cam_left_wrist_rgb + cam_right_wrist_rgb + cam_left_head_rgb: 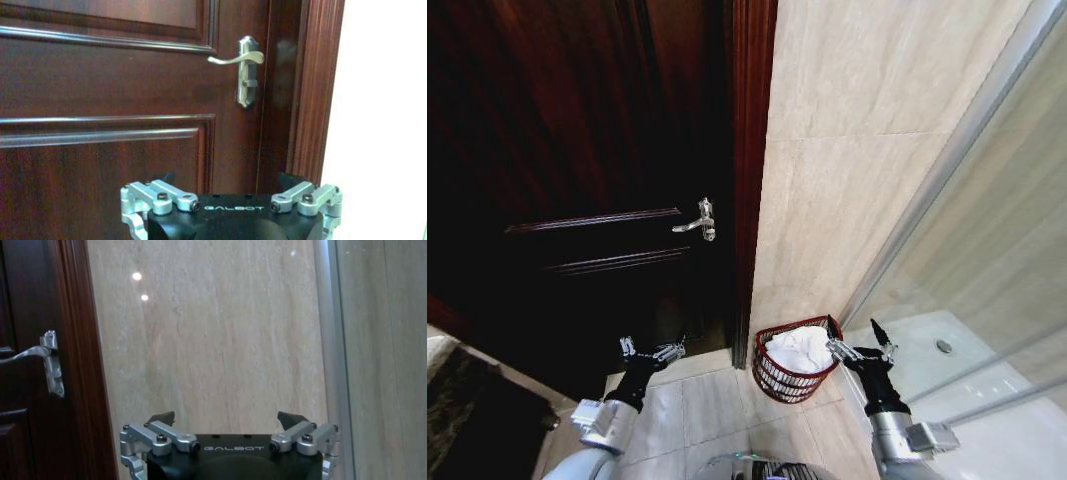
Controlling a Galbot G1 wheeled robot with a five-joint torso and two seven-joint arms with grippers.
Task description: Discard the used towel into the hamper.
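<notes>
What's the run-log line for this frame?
towel: in hamper | left pincer: open, empty, near door | right pincer: open, empty, beside hamper

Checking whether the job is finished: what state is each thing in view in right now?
hamper: upright on the floor by the wall, holding the towel.
towel: white, bunched inside the hamper.
door: closed.
door handle: lever level.
left gripper: open, empty, before the door.
right gripper: open, empty, beside the hamper's rim.

The door is dark, shiny wood with a shiny metal handle. The hamper is stiff and slatted. The towel is soft cloth.
</notes>
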